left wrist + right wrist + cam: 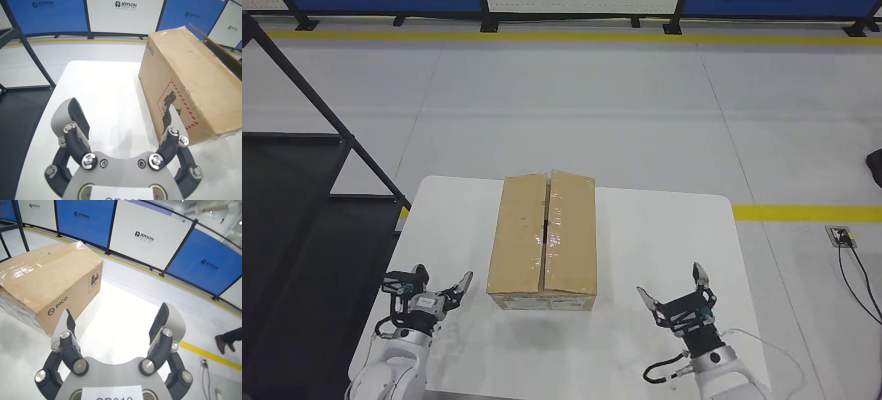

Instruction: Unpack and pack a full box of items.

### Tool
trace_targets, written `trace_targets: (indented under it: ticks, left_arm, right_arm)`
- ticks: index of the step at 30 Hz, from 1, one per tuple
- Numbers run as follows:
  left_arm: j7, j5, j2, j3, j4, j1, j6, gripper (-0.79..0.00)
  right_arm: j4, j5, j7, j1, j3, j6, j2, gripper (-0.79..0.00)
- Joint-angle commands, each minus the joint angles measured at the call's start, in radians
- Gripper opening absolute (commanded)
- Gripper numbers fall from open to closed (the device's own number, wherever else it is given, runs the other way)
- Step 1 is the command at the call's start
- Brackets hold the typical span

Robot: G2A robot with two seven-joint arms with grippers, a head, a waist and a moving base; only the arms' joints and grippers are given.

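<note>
- While both arms hang low over the white rectangular table (662,230), the brown cardboard box (544,238), top flaps folded over and glossy with tape, sits at the table's middle.
- Left gripper (445,275): about 8 o'clock from the box, fingers spread wide, holding nothing, near its side but apart.
- Right gripper (670,283): about 4 o'clock from the box, likewise spread and empty.

The white counter (662,250), rounded at its corners, carries a single cardboard box (544,240). The box stands about midway across, toward the far side, its two top flaps meeting along a lengthwise seam.
</note>
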Motion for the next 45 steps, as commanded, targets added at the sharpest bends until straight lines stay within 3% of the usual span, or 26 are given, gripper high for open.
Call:
trace_targets:
  ticks: [1, 4, 13, 19, 27, 33, 45]
  left_arm:
    - [0.016, 0.002, -0.006, 0.032, 0.035, -0.028, 0.006, 0.0]
    - [0.059, 0.007, -0.013, 0.061, 0.071, -0.052, 0.024, 0.0]
    - [0.053, 0.014, -0.014, 0.069, 0.064, -0.051, 0.014, 0.0]
    - [0.023, 0.069, -0.019, 0.118, 0.068, -0.07, -0.001, 0.0]
    - [0.013, 0.102, -0.025, 0.153, 0.071, -0.073, -0.015, 0.0]
    - [0.006, 0.12, -0.028, 0.175, 0.064, -0.074, -0.027, 0.0]
    - [0.004, 0.215, -0.034, 0.243, 0.044, -0.08, -0.084, 0.0]
  right_arm:
    - [0.012, -0.062, 0.01, 0.031, -0.055, 0.022, -0.007, 0.0]
    - [0.016, -0.079, 0.013, 0.036, -0.062, 0.021, -0.007, 0.0]
    - [0.021, -0.082, 0.008, 0.034, -0.067, 0.023, -0.009, 0.0]
    - [0.072, -0.249, -0.075, 0.067, -0.157, 0.02, -0.017, 0.0]
    - [0.116, -0.302, -0.103, 0.098, -0.174, -0.022, -0.022, 0.0]
    - [0.128, -0.395, -0.065, 0.121, -0.192, -0.032, -0.025, 0.0]
    - [0.145, -0.43, -0.038, 0.145, -0.191, -0.041, -0.034, 0.0]
